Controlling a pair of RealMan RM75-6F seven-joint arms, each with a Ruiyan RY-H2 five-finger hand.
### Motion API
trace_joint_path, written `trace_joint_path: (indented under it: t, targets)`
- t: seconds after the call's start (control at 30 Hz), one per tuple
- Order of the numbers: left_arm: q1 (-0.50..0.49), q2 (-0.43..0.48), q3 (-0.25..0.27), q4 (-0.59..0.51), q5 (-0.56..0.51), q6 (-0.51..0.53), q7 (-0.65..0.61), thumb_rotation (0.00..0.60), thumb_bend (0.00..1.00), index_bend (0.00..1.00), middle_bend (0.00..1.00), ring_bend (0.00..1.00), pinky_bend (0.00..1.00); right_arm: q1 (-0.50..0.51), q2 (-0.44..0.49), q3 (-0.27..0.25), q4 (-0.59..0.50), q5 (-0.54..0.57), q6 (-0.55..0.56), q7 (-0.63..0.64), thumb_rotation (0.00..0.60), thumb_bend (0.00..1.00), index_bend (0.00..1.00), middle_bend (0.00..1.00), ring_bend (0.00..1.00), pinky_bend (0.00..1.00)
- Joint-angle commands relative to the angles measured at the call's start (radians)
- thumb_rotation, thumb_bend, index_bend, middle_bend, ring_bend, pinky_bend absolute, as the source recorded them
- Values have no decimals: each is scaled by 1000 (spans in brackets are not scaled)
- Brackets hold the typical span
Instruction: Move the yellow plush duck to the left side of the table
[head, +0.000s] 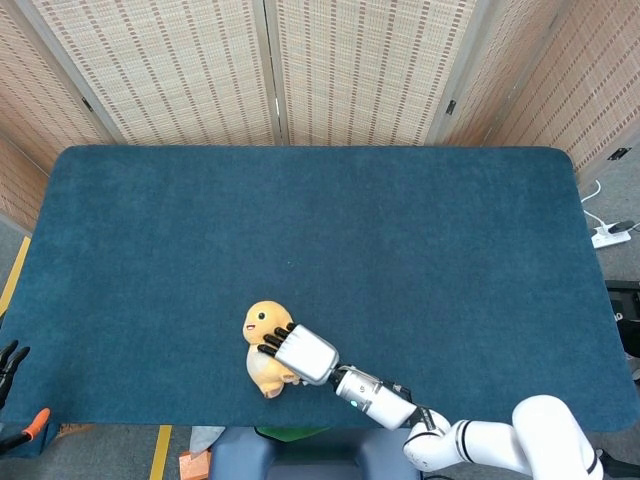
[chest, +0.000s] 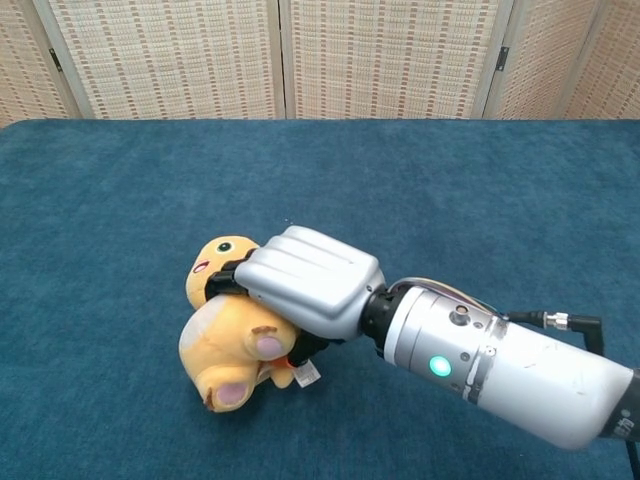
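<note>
The right hand (chest: 305, 280) is letting go of the duck (chest: 232, 335) on the desk's (head: 150, 230) left-front area

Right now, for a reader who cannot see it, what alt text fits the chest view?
The robot's right hand is letting go of a yellow plush duck on the blue table, left of centre. Its silver forearm reaches in from the lower right; woven screens stand behind.

Woven folding screen (head: 270, 70) behind blue table (head: 150, 230); white power strip (head: 610, 236) on floor, right.
</note>
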Motion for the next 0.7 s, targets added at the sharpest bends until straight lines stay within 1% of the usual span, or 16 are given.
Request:
trace_joint_path:
  t: [0.03, 0.13, 0.23, 0.3, 0.4, 0.43, 0.5, 0.53, 0.57, 0.6, 0.63, 0.7]
  targets:
    - [0, 0, 1, 0, 2, 1, 1, 600, 283, 0, 0, 0, 142, -18, 86, 15, -149, 89, -63, -39, 600, 182, 0, 0, 0, 220]
    - [1, -2, 2, 1, 6, 5, 5, 600, 282, 0, 0, 0, 142, -32, 145, 7, -232, 112, -56, -35, 600, 127, 0, 0, 0, 97]
    - [1, -3, 4, 0, 8, 4, 12, 600, 283, 0, 0, 0, 142, -48, 214, -7, -321, 142, -62, -31, 600, 108, 0, 0, 0, 19]
    - [1, -3, 4, -1, 9, 5, 17, 600, 283, 0, 0, 0, 142, -57, 264, -20, -381, 154, -63, -21, 600, 104, 0, 0, 0, 4]
    - [4, -6, 5, -2, 13, 10, 26, 600, 283, 0, 0, 0, 142, -91, 367, -63, -485, 132, -28, 0, 600, 103, 0, 0, 0, 0]
    - [4, -7, 7, 0, 20, 15, 29, 600, 283, 0, 0, 0, 142, -114, 416, -90, -527, 106, 5, 14, 600, 103, 0, 0, 0, 0]
    - [3, -13, 8, 7, 35, 27, 30, 600, 283, 0, 0, 0, 142, -162, 499, -146, -577, 52, 73, 41, 600, 103, 0, 0, 0, 0]
    - [1, -18, 10, 13, 54, 38, 25, 600, 282, 0, 0, 0, 142, -202, 558, -191, -597, 10, 130, 61, 600, 103, 0, 0, 0, 0]
    - [-3, -23, 13, 19, 74, 47, 22, 600, 283, 0, 0, 0, 145, -236, 600, -226, -602, -23, 181, 75, 600, 103, 0, 0, 0, 0]
    - [-8, -29, 17, 24, 97, 56, 21, 600, 282, 0, 1, 2, 147, -274, 637, -259, -596, -57, 241, 88, 600, 103, 0, 0, 0, 0]
    - [-15, -41, 21, 28, 129, 69, 21, 600, 282, 0, 5, 8, 157, -330, 676, -297, -570, -100, 333, 101, 600, 103, 0, 0, 0, 0]
    - [-33, -58, 30, 24, 184, 77, 31, 600, 281, 0, 23, 28, 181, -420, 714, -339, -507, -146, 475, 122, 600, 104, 0, 0, 0, 0]
